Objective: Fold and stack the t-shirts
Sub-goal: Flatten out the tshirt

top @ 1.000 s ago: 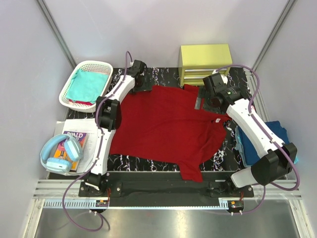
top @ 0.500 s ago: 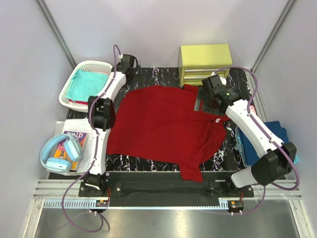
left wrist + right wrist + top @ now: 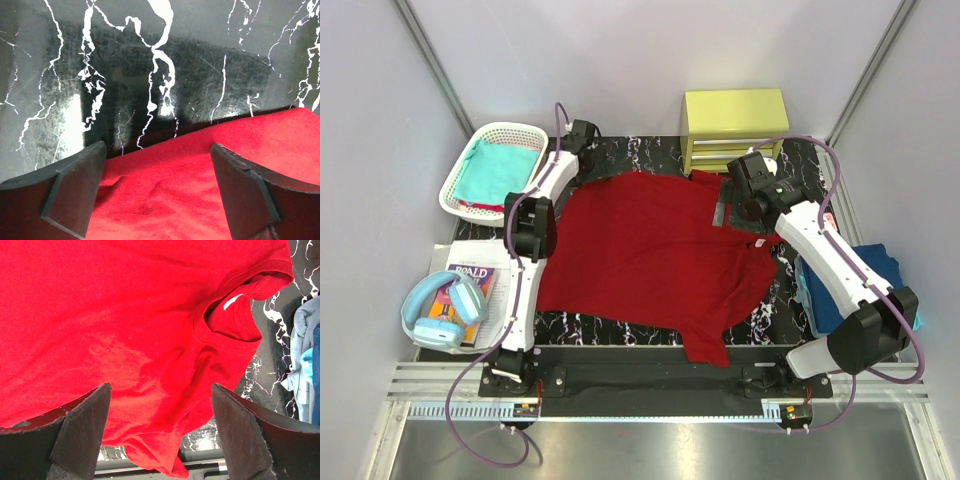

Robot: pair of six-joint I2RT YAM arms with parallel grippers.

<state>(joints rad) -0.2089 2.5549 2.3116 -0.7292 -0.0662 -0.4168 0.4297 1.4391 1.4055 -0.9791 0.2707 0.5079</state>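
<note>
Softly rumpled, the red t-shirt [image 3: 660, 250] covers a veined black tabletop [image 3: 645, 152].

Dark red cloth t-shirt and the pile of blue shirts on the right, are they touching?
Apart. The right wrist view shows black marble table between the collar of the dark red cloth t-shirt and the pile of blue shirts.

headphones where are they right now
In the top view the light blue headphones lie at the near left corner of the table, resting on a book. The white basket sits farther back on the same side.
</note>
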